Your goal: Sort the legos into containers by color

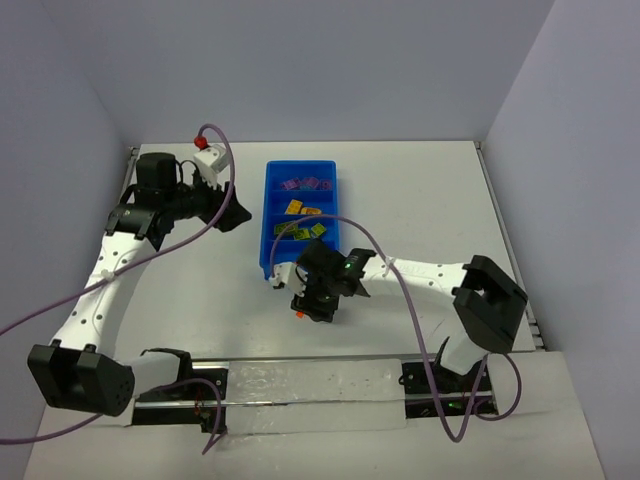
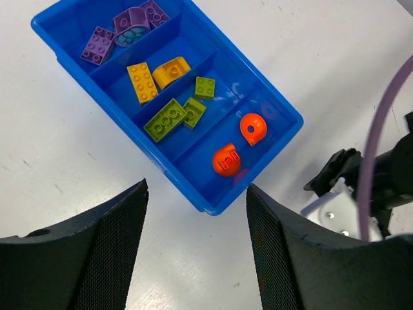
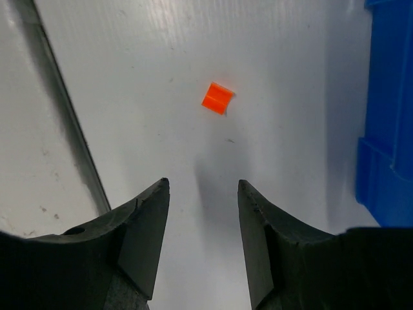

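The blue tray (image 2: 271, 143) has four containers. Purple legos (image 2: 126, 27) lie in the far one, yellow legos (image 2: 155, 76) in the second, lime green legos (image 2: 177, 111) in the third and two round orange legos (image 2: 240, 146) in the nearest. My left gripper (image 2: 197, 187) hovers open and empty to the left of the tray. One small orange lego (image 3: 217, 98) lies loose on the table, also seen as an orange lego (image 1: 299, 313) from above. My right gripper (image 3: 203, 183) is open just short of it, with nothing between the fingers.
In the right wrist view the tray wall (image 3: 387, 129) stands at the right edge, and a metal rail (image 3: 61, 110) runs along the table's near edge on the left. The right arm (image 1: 420, 270) reaches across in front of the tray (image 1: 268, 215).
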Controlling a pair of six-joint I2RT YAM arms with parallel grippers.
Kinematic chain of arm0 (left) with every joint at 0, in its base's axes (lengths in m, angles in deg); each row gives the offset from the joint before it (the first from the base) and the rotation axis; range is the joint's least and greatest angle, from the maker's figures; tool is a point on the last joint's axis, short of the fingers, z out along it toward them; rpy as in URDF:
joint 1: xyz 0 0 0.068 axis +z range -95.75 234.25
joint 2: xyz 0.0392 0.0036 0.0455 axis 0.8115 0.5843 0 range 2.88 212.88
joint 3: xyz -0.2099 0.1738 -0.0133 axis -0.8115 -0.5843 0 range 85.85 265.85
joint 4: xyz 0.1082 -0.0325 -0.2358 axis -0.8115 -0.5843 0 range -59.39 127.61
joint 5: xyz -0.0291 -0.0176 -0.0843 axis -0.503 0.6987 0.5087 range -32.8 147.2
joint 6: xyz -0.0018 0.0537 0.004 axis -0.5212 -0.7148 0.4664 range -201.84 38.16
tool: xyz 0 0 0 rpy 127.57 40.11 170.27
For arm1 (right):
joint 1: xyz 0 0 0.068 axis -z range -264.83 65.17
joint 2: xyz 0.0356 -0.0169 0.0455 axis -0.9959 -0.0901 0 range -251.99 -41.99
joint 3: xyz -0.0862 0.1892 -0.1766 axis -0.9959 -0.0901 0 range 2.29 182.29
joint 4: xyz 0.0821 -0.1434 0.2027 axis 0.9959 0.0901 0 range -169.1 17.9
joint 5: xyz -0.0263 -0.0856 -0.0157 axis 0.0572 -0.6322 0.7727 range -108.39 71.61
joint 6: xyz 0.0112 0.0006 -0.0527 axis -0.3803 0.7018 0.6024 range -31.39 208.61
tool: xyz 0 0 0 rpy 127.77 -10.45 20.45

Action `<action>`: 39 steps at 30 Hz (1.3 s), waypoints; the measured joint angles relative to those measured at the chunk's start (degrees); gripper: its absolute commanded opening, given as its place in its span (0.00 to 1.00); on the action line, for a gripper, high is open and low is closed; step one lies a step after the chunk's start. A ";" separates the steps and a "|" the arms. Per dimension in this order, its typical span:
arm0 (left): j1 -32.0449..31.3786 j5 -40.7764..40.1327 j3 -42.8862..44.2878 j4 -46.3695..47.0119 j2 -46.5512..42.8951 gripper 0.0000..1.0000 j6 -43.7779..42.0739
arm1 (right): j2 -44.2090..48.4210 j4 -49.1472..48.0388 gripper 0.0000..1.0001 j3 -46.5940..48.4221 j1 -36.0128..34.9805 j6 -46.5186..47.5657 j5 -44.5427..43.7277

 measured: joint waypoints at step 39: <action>1.86 -8.74 -7.62 3.63 -12.10 0.71 0.65 | -18.77 0.63 0.39 13.52 -5.50 -15.73 -11.07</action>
